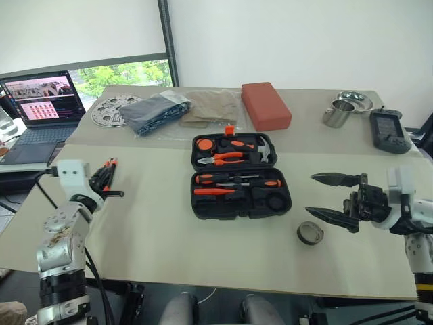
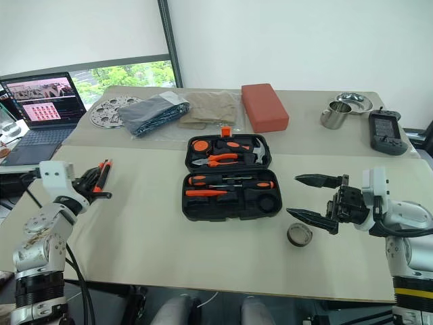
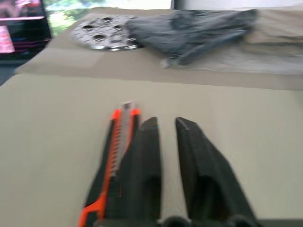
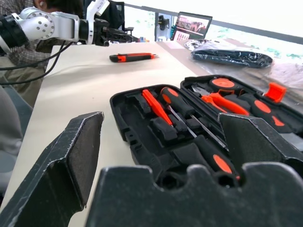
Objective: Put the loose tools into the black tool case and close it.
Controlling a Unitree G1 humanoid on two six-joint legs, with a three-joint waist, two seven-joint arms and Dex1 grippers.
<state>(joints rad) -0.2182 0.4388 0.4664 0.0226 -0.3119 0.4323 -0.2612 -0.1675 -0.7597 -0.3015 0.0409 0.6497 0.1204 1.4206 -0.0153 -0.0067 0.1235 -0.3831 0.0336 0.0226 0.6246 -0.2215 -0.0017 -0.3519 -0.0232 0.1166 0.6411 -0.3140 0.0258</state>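
Note:
The black tool case lies open mid-table, with orange-handled screwdrivers, pliers and a hammer in its slots. An orange-and-black utility knife rests flat on the table at the left. My left gripper sits just beside the knife. Its fingers stand slightly apart with nothing between them. The grey ring-shaped roll lies on the table right of the case. My right gripper hovers above and beside the roll, pointing at the case, wide open and empty.
Along the back stand a red-brown block, a steel cup, a metal bowl and a dark handheld device. A dark bag, tan cloth, perforated disc and laptop lie back left.

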